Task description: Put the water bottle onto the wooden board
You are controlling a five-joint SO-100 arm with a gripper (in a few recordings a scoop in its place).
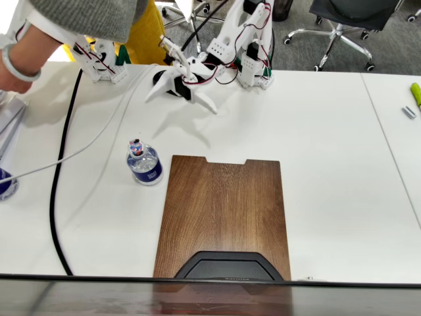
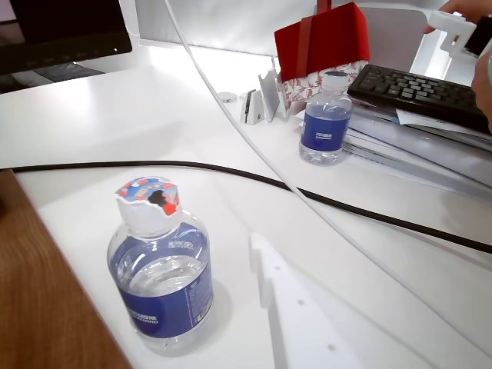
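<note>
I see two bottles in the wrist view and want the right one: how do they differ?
The near water bottle stands beside the wooden board, cap patterned; the far bottle stands by the keyboard, cap plain and pale. Both are clear, upright, blue-labelled.

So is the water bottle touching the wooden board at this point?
Apart. The fixed view shows a strip of white table between the water bottle and the left edge of the wooden board.

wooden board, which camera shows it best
The fixed view: the wooden board shows nearly whole from above, notch included, with a dark object covering its near edge. The wrist view catches a brown corner of it at lower left.
</note>
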